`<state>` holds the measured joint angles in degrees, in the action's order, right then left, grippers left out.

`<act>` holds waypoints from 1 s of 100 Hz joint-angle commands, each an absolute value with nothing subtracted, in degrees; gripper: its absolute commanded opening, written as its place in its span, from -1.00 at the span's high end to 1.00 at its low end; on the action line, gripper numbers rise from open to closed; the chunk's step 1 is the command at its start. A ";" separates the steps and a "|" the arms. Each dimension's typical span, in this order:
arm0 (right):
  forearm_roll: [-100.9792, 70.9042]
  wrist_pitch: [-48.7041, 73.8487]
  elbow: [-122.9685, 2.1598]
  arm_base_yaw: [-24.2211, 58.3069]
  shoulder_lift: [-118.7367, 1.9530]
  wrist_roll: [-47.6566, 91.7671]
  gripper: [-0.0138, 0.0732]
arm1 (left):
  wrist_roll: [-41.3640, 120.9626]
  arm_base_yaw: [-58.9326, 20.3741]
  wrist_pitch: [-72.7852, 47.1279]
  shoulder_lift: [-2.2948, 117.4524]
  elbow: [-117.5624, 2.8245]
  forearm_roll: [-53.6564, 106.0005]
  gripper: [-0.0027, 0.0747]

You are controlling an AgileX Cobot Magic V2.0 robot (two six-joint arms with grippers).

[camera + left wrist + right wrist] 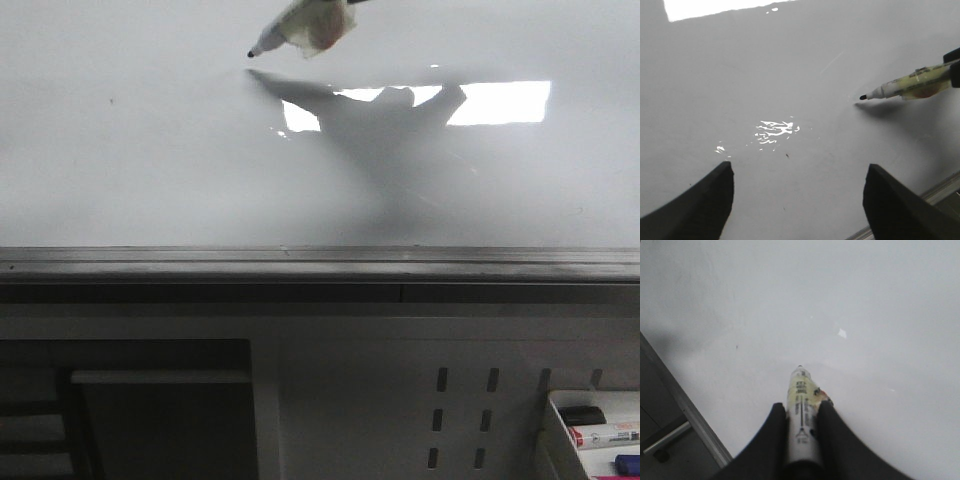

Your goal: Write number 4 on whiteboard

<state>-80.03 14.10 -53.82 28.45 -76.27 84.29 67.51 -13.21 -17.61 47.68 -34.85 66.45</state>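
The whiteboard fills the upper part of the front view, glossy, with a bright rectangular reflection. A marker wrapped in yellowish tape points its black tip down-left, close over the board, and casts a shadow just under it. My right gripper is shut on the marker barrel, over the whiteboard. My left gripper stands open with nothing between its fingers, over bare whiteboard, and the marker lies off to its side. The number 4 is not in view.
A grey metal rim runs along the board's lower edge. Below it is a grey perforated panel. A white tray holding spare markers sits at the bottom right. A small dark speck marks the board.
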 commanded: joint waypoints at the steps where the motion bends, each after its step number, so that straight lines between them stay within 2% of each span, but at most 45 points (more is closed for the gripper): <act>1: -81.47 13.42 -55.83 29.58 -76.56 85.14 0.78 | 66.97 -13.11 -15.44 47.28 -36.33 68.41 -0.34; 37: -81.47 14.01 -55.71 32.80 -79.35 84.89 0.78 | 66.97 -13.11 -14.44 47.28 -36.33 68.41 -0.34; 74: -82.11 -0.49 -46.40 32.42 -69.54 82.53 0.78 | 66.97 -13.11 -14.44 47.28 -36.33 68.41 -0.34; 100: -83.64 7.46 -45.60 32.34 -65.38 82.53 0.78 | 66.97 -13.11 -14.44 47.28 -36.33 68.41 -0.34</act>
<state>-82.89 4.87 -42.97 32.33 -67.30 82.29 67.51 -13.21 -15.99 47.68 -34.85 66.63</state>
